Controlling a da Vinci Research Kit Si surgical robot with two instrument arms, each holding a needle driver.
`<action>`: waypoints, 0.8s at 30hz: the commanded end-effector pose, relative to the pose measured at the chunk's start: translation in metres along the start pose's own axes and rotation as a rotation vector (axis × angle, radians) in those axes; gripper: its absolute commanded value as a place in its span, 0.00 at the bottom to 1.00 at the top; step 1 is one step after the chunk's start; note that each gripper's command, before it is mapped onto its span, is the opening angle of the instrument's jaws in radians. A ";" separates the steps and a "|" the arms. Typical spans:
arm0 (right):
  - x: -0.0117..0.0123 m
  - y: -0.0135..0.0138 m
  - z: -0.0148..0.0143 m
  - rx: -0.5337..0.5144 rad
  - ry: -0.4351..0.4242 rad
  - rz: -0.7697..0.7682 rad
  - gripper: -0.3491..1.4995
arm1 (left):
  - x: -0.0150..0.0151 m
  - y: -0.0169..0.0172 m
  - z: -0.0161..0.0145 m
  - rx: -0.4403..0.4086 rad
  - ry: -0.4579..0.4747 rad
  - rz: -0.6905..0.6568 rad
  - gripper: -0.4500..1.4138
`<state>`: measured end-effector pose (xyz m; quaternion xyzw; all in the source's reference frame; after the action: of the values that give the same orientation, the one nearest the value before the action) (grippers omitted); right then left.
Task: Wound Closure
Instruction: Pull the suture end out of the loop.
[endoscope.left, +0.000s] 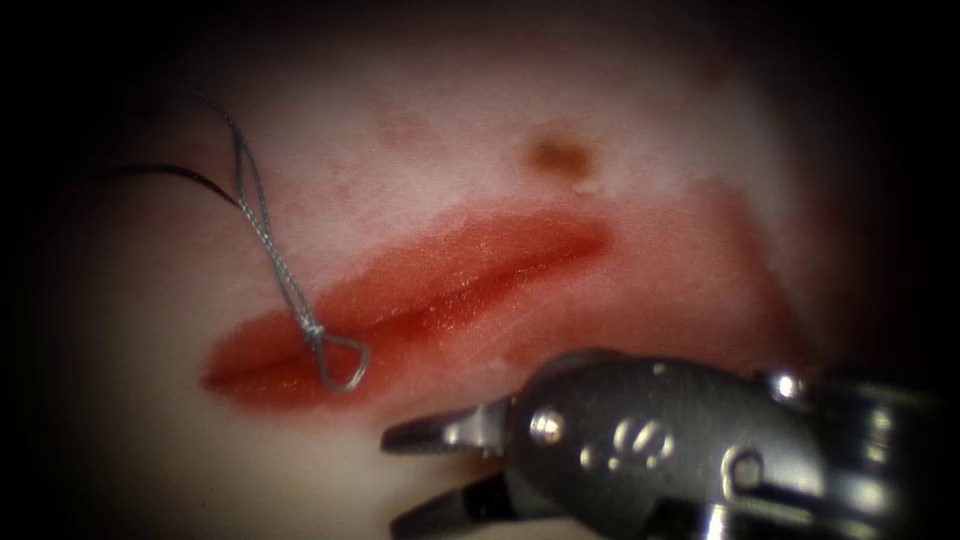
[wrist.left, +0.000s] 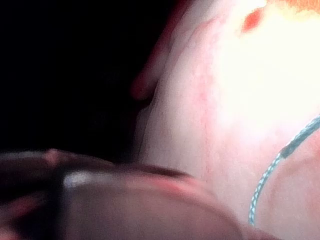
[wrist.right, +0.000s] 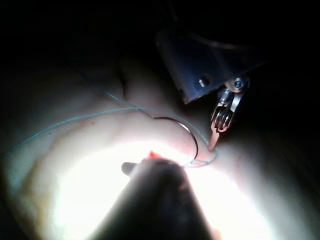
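The tissue (endoscope.left: 420, 170) bears a red cut (endoscope.left: 450, 285) running from lower left to upper right. A twisted grey thread (endoscope.left: 268, 235) comes down from the upper left and ends in a small knotted loop (endoscope.left: 342, 362) at the cut's left end. The dark curved needle (endoscope.left: 175, 175) lies on the tissue left of the cut, held by neither tool; its arc (wrist.right: 186, 131) also appears in the right wrist view. My right tool (endoscope.left: 392, 482) reaches in from the right, below the cut, jaws open and empty. My left tool (wrist.right: 216, 135) points down at the tissue close to the thread (wrist.right: 202, 162).
A small brown spot (endoscope.left: 560, 155) marks the tissue above the cut's right end. Red fluid stains the tissue right of the cut (endoscope.left: 700, 260). The braided thread (wrist.left: 270, 175) crosses the pale tissue in the left wrist view.
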<state>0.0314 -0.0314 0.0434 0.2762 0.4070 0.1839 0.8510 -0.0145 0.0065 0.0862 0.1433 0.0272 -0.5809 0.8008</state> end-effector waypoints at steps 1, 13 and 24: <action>0.0026 0.0006 -0.0002 -0.057 0.025 0.046 0.38 | -0.0010 -0.0001 -0.0009 0.003 -0.006 0.002 0.00; 0.0060 0.0005 0.0024 -0.393 -0.121 0.086 0.74 | 0.0009 -0.0006 -0.0039 0.077 -0.019 0.000 0.00; 0.0077 0.0007 0.0066 -0.227 -0.313 0.183 0.31 | 0.0011 0.0000 -0.0038 0.078 -0.024 0.006 0.00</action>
<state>0.0399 -0.0298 0.0434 0.2505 0.2149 0.2572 0.9082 -0.0134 0.0052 0.0827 0.1696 -0.0029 -0.5799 0.7969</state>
